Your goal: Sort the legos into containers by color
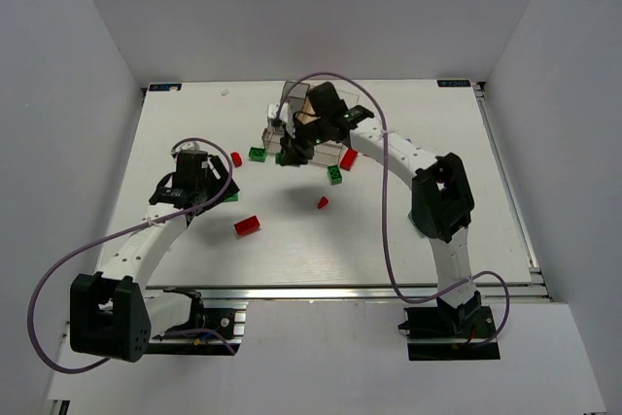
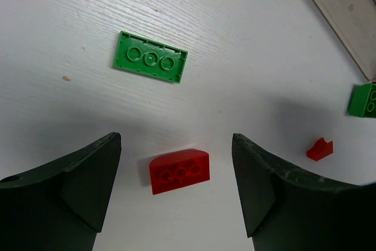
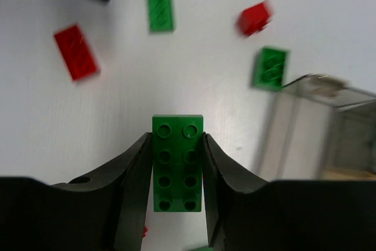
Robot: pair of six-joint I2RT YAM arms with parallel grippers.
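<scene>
My right gripper is shut on a green two-by-four brick, held above the table; in the top view this gripper hangs at the near left corner of the clear tray, which the arm largely hides. My left gripper is open, its jaws wide apart either side of a red brick that lies on the table below. In the top view the left gripper is left of that red brick. A flat green brick lies just beyond.
Loose bricks lie around the tray: a small red piece, a green brick, a red brick, a green brick and a red brick. The tray's clear wall is right of the held brick.
</scene>
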